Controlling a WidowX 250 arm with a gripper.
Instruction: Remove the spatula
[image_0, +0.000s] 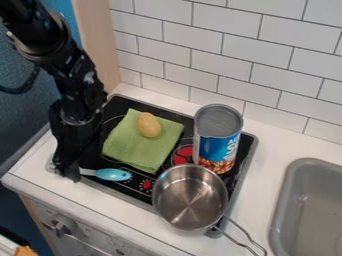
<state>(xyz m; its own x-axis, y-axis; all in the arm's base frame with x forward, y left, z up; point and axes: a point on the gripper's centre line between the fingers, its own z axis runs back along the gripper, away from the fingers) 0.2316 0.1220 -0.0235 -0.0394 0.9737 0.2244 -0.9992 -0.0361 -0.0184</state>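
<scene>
- The arm (73, 80) comes in from the upper left and hangs down over the left side of the stove (248, 160).
- The gripper (69, 173) is low at the stove's near left corner, pointing down, right by the head of the spatula (114, 174).
- Whether the gripper is clenched on the spatula or released, I cannot tell; the place where they meet is too dark.
- The spatula is at the stove's near left part, its blue handle to the right and its pale head running left to the gripper, which hides the head's far end.
- Just beyond the spatula's handle, the green cloth (133, 145) is spread on the stove.
- The potato (149, 125) rests on the cloth, toward its far edge.
- The can (218, 142) stands upright at the stove's right side, right of the cloth.
- The pot (190, 197) sits upright at the near right corner, in front of the can, its handle reaching over the counter (264, 131) toward the lower right.
- A red burner mark (182, 155) shows between cloth and can.
- The grey sink (304, 210) is set into the counter, right of the pot.
- White tiles (224, 22) cover the wall behind.
</scene>
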